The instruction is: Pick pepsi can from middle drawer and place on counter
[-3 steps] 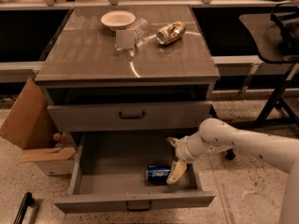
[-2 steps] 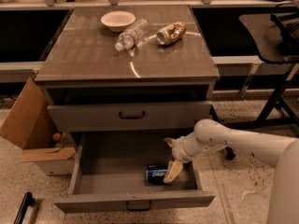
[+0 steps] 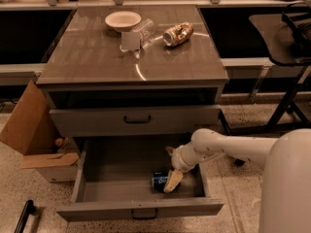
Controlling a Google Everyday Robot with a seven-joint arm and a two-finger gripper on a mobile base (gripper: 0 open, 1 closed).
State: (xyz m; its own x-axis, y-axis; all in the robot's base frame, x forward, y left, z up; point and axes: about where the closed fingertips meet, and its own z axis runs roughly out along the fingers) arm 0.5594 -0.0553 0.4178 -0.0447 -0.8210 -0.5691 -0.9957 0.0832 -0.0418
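The pepsi can (image 3: 158,179), small and blue, lies on its side on the floor of the open middle drawer (image 3: 121,166), near the front right. My gripper (image 3: 171,182) reaches down into the drawer from the right on a white arm and is right at the can's right end. The counter (image 3: 97,52) is the glossy grey-brown top of the cabinet above.
On the counter stand a white bowl (image 3: 123,19), a clear plastic bottle (image 3: 137,34) on its side and a gold-brown can (image 3: 178,33) on its side. A closed grey drawer front (image 3: 136,120) sits above the open drawer. A cardboard box (image 3: 30,130) stands at the left. A chair (image 3: 286,42) is at the right.
My gripper has moved left and down inside the drawer, closing in on the pepsi can's right end. The can has not moved.
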